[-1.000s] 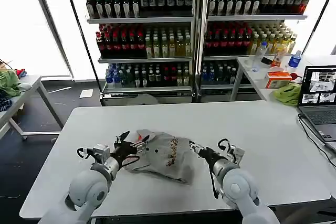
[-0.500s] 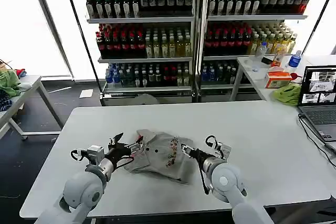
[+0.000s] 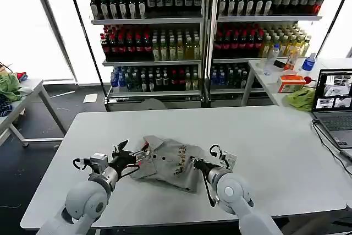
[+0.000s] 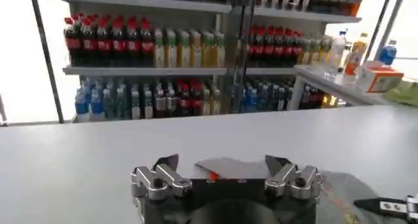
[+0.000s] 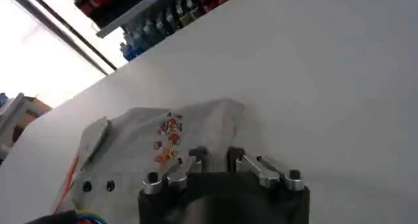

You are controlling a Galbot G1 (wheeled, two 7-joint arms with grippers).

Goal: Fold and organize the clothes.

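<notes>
One of the clothes, a light grey T-shirt (image 3: 168, 160) with a small multicoloured chest print and orange-red neck trim, lies rumpled on the white table (image 3: 264, 136). My left gripper (image 3: 130, 156) is open at the shirt's collar side, its jaws wide apart. In the left wrist view the collar (image 4: 225, 168) shows beyond the left gripper (image 4: 222, 162), not touching the fingers. My right gripper (image 3: 197, 164) is at the shirt's opposite edge. The right gripper (image 5: 215, 155) is low at the shirt's edge, its fingers closed.
Drink shelves (image 3: 203, 37) stand behind the table. A side table at the right carries a laptop (image 3: 335, 100), a green cloth (image 3: 301, 98), an orange box (image 3: 290, 83) and bottles. Another green cloth (image 3: 8, 86) lies on a table at the far left.
My left gripper has moved slightly left, still at the collar. My right gripper has shifted left over the shirt's right edge. The shirt lies much as before.
</notes>
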